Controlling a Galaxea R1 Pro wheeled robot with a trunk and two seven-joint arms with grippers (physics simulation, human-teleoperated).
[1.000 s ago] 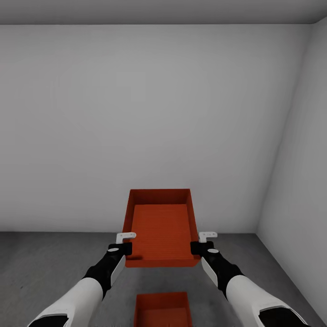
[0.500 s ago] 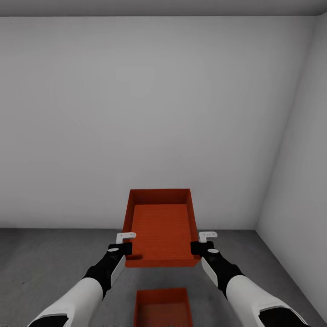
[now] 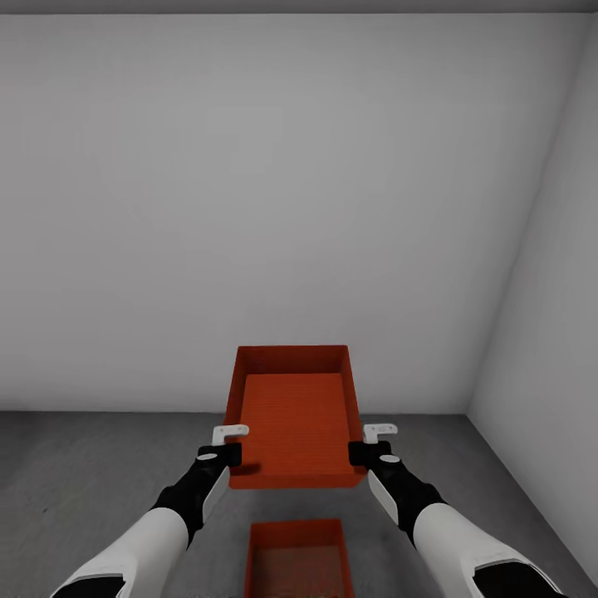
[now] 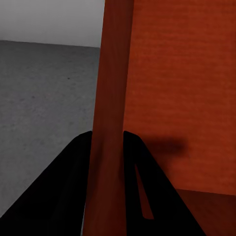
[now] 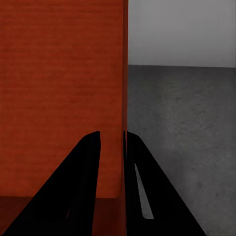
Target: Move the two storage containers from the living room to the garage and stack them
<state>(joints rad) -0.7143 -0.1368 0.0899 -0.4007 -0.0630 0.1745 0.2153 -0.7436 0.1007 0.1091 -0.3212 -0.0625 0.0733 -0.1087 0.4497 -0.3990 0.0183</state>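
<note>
I hold one red-orange storage container (image 3: 292,415) in the air before me, tilted so its open inside faces the head camera. My left gripper (image 3: 229,456) is shut on its left wall (image 4: 112,98), a finger on each side. My right gripper (image 3: 359,454) is shut on its right wall (image 5: 124,98) the same way. The second storage container (image 3: 297,558) lies on the dark concrete floor (image 3: 83,482) of the garage, directly below the held one and partly cut off by the frame's lower edge.
A plain white-grey wall (image 3: 274,208) stands close ahead. A side wall (image 3: 548,332) meets it in a corner at the right. Open grey floor spreads to the left and right of the lower container.
The head view has tilted down a little: the ceiling edge has slid up nearly to the top and more of the floor container shows. Both grippers and the held container keep their places.
</note>
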